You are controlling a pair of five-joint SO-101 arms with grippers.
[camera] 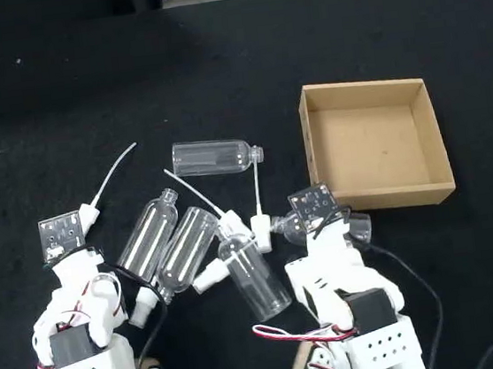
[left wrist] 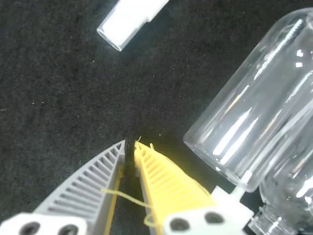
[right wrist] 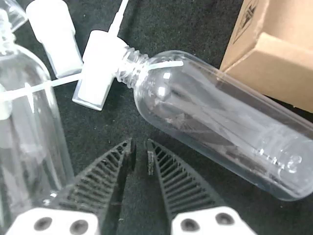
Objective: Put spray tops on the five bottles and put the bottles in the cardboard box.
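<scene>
Just beyond the right gripper (right wrist: pixel 139 149), jaws barely parted and empty, one bottle (right wrist: pixel 210 122) lies crosswise, neck to the left, beside the cardboard box (right wrist: pixel 283 54); left gripper (left wrist: pixel 129 145), closed empty, sits farther.

1. Your black table (camera: pixel 216 72) carries the open cardboard box (camera: pixel 390 196).
2. One clear bottle (right wrist: pixel 215 132) lies just beside a corner of the box.
3. Four more bottles (camera: pixel 215 156) lie farther from the box, all on their sides.
4. Loose spray tops (camera: pixel 260 225) lie among them.
</scene>
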